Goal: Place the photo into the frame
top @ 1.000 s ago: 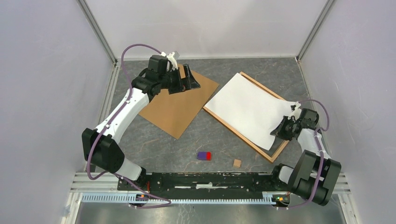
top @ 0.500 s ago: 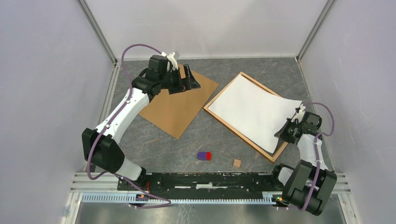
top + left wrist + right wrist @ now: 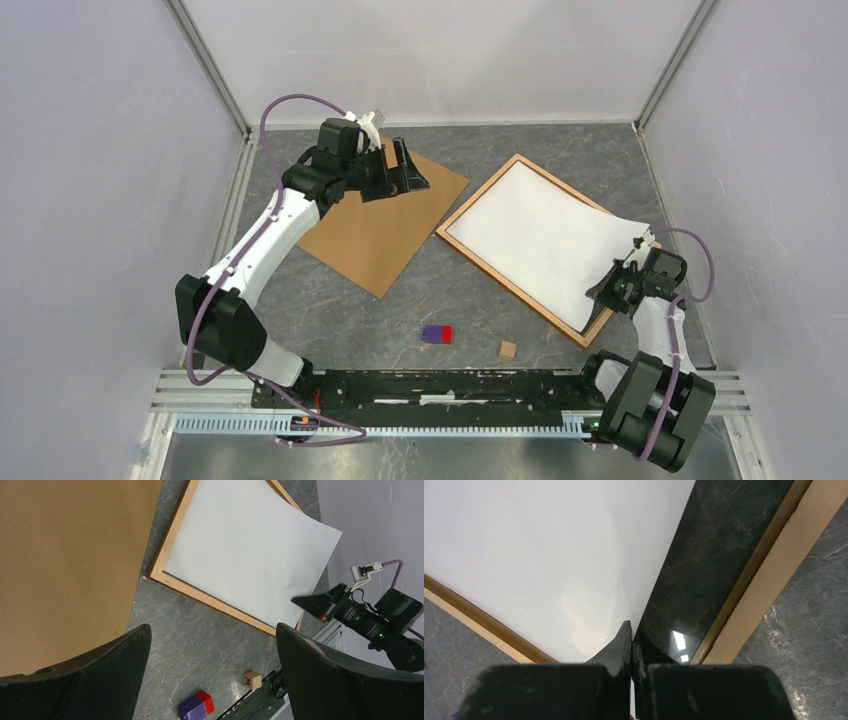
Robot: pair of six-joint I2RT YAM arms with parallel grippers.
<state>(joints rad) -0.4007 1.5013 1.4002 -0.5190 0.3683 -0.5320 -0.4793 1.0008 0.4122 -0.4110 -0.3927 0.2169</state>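
Observation:
The photo [image 3: 545, 235] lies white back up over the light wood frame [image 3: 510, 290] at the right of the table, skewed, its far right corner past the frame's edge. My right gripper [image 3: 612, 290] is shut on the photo's near right edge. In the right wrist view the closed gripper [image 3: 631, 630] pinches the white sheet [image 3: 549, 555] beside the frame's moulding [image 3: 774, 570], with dark glossy glazing [image 3: 689, 580] bare inside the frame. My left gripper [image 3: 408, 170] is open and empty above the brown backing board [image 3: 385, 230]. The left wrist view shows the open gripper [image 3: 212, 630], photo [image 3: 245, 555] and frame [image 3: 210, 600].
A purple and red block [image 3: 437, 333] and a small wooden cube [image 3: 508, 349] lie near the front rail; both show in the left wrist view, block [image 3: 196, 706], cube [image 3: 252, 679]. The backing board [image 3: 60, 555] lies left of the frame. Walls close in on both sides.
My right gripper has drawn the photo's edge to the right and toward the front. The sheet has flattened and now lies more squarely over the frame. The left arm has not moved.

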